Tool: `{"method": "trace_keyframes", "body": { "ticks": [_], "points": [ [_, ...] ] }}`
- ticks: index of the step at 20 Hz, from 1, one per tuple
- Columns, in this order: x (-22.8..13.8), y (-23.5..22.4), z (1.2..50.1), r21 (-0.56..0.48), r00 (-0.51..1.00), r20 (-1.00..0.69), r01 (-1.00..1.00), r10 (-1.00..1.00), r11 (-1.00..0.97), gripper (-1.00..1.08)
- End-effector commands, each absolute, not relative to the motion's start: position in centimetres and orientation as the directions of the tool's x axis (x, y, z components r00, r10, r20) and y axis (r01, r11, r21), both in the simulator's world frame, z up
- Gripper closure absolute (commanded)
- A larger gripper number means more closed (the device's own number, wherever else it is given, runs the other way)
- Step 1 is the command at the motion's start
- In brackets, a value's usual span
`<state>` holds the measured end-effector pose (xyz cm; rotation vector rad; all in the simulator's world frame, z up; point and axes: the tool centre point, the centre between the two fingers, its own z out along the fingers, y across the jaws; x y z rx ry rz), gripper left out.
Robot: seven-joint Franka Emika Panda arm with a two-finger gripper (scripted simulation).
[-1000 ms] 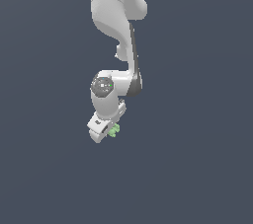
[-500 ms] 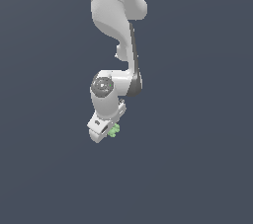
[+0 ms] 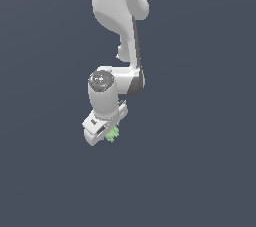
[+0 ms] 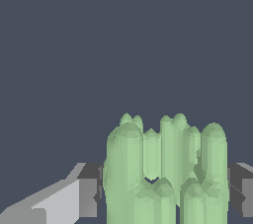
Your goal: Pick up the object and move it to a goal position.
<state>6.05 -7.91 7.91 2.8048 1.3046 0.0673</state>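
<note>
No brand, label or writing is legible on any surface in either view.

In the wrist view, the object [image 4: 165,168] fills the near field: a pale green, knobbly piece made of rounded lobes standing side by side, with a small dark gap low in its middle. My fingers [image 4: 74,198] flank it, one grey-and-white pad on each side, both pressed against the lobes. My pincer [image 3: 103,132] is therefore pinching the object between its two pads.

In the exterior view, the object [image 3: 113,134] shows as a small green cluster at the tip of the pincer, on the side toward the exterior view's right, much smaller than the white pincer body.

My arm [image 3: 120,26] enters from the top of the exterior view, runs downward through a bulky white upper link, narrows at a joint, then bends at the wrist housing [image 3: 102,88]. The pincer hangs below the wrist, tilted toward the exterior view's left.

The background is uniform dark grey-blue.
</note>
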Motion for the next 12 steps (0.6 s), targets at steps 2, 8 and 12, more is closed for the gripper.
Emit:
{"method": "trace_keyframes", "body": {
  "ticks": [2,8,12],
  "points": [
    [7.6,-8.4,10.5,0.101,0.687,0.036,0.720,0.725,-0.687,1.08],
    [10.4,-9.9,16.6,0.186,0.775,0.080,0.606,0.626,-0.774,1.08],
    [11.9,-11.0,21.1,0.241,0.826,0.117,0.514,0.551,-0.823,1.08]
  ]
}}
